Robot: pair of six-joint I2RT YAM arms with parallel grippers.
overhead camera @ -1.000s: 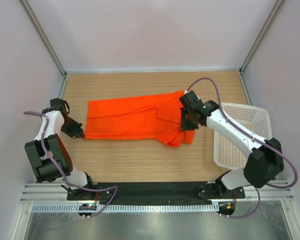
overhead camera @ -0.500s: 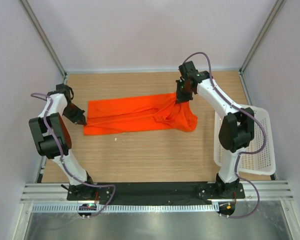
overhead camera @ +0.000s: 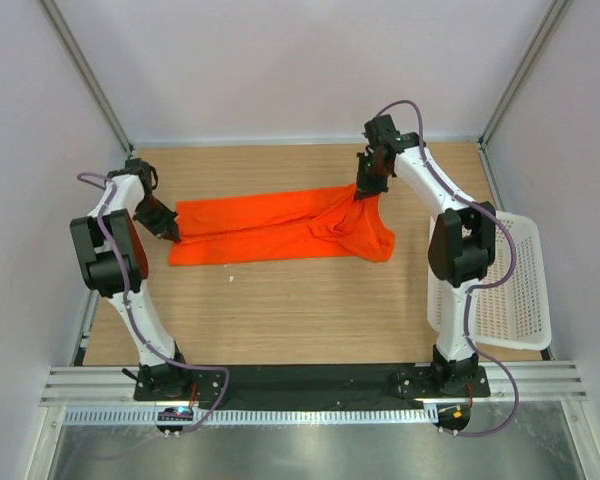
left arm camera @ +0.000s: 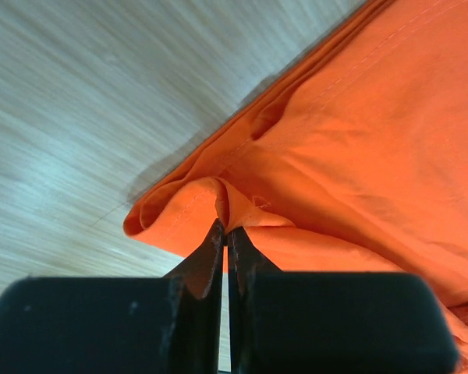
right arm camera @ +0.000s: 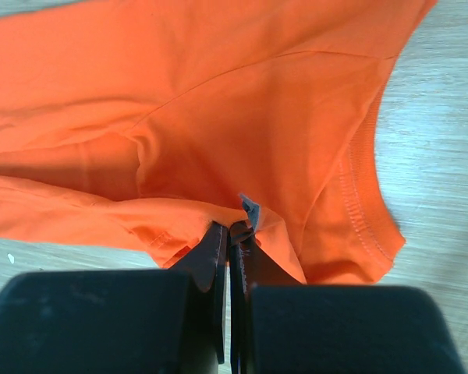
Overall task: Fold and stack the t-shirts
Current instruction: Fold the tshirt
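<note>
Across the far half of the pale, fine-grained wooden table [overhead camera: 280, 320], you had the orange-red t-shirt [overhead camera: 260, 228] drawn out into a long, narrow band. Its soft, thin fabric was creased lengthwise and bunched into loose folds at its right end. Your left gripper [overhead camera: 170, 235] was pinched on the shirt's left edge. The left wrist view showed its black fingers [left arm camera: 203, 269] pressed together on a rolled fold of hem with a stitched seam line. Your right gripper [overhead camera: 366, 188] was likewise clamped on the cloth at the shirt's far right corner. In the right wrist view a small grey-blue label [right arm camera: 250, 209] poked out of the fabric just above the fingertips, too small to read. Right of it curved a ribbed band [right arm camera: 360, 210] with a visible line of stitching. The white plastic lattice basket [overhead camera: 500, 290] sat at the table's right edge, apart from the shirt.
</note>
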